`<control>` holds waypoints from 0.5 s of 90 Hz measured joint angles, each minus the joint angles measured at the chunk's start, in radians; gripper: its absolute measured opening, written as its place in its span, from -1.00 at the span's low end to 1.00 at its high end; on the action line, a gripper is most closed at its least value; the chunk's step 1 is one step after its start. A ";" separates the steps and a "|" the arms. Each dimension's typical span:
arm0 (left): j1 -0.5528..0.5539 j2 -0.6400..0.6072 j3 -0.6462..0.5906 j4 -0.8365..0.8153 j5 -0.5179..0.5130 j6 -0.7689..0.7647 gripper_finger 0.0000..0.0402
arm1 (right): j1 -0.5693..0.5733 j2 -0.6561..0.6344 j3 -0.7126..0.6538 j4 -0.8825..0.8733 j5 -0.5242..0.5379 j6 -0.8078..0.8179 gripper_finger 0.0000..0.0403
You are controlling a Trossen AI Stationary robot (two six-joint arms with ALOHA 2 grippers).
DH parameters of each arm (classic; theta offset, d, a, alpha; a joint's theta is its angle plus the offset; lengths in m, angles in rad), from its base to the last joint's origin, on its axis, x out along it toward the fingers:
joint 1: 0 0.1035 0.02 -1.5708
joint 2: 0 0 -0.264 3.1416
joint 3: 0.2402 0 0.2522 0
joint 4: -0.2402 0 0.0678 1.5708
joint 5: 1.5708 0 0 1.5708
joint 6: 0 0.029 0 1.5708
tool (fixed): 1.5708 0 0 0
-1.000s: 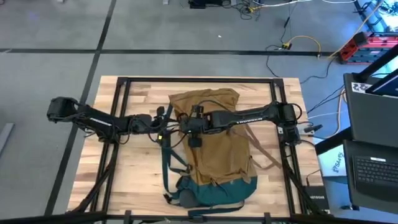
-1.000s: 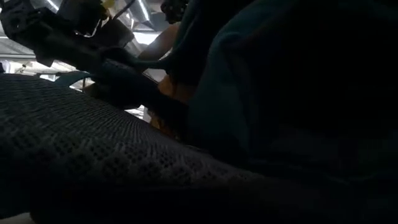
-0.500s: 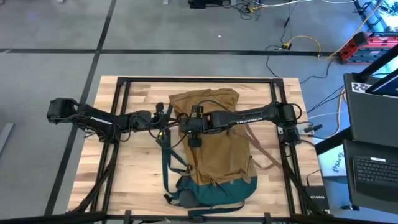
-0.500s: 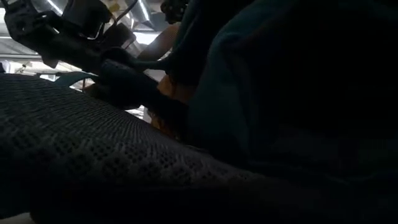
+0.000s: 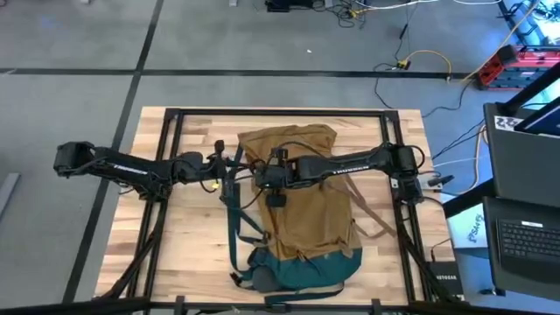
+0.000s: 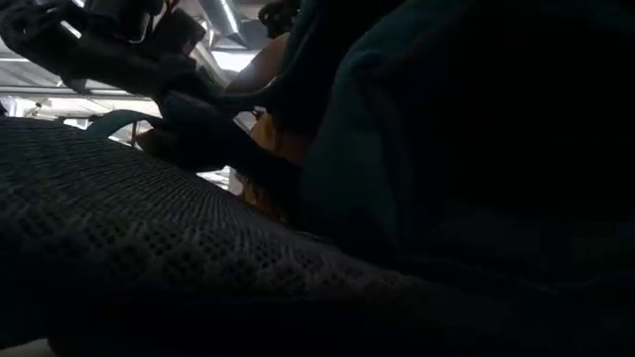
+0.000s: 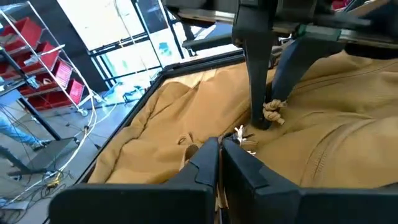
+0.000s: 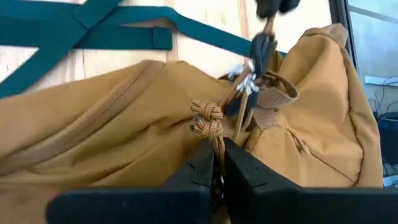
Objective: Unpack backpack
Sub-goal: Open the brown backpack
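Now the right gripper [image 8: 216, 163] has its fingers closed on a knotted cord [image 8: 208, 121] of the backpack [image 5: 302, 197]. Beside it, the left gripper [image 7: 220, 149] has its fingers closed on a thin tan cord.

You're looking straight down on wooden table [image 5: 166, 236]. Tan backpack [image 5: 306, 210] lying along middle, teal base toward near edge, teal straps [image 5: 236, 232] trailing off its left side. Left gripper [image 5: 229, 166] reaching in at backpack's left edge. Right gripper [image 5: 261, 172] sitting over upper part of backpack, just beside left one. Laptop [image 5: 525, 236] showing at right.
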 joint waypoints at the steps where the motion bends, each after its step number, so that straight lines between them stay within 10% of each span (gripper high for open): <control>1: 0.000 -0.006 0.000 -0.004 0.000 0.001 -1.00 | 0.000 0.000 0.000 -0.002 0.000 0.000 -1.00; 45: -0.070 -0.079 0.000 -0.082 -0.007 -0.002 -1.00 | 0.001 0.000 0.000 -0.026 0.050 -0.001 -1.00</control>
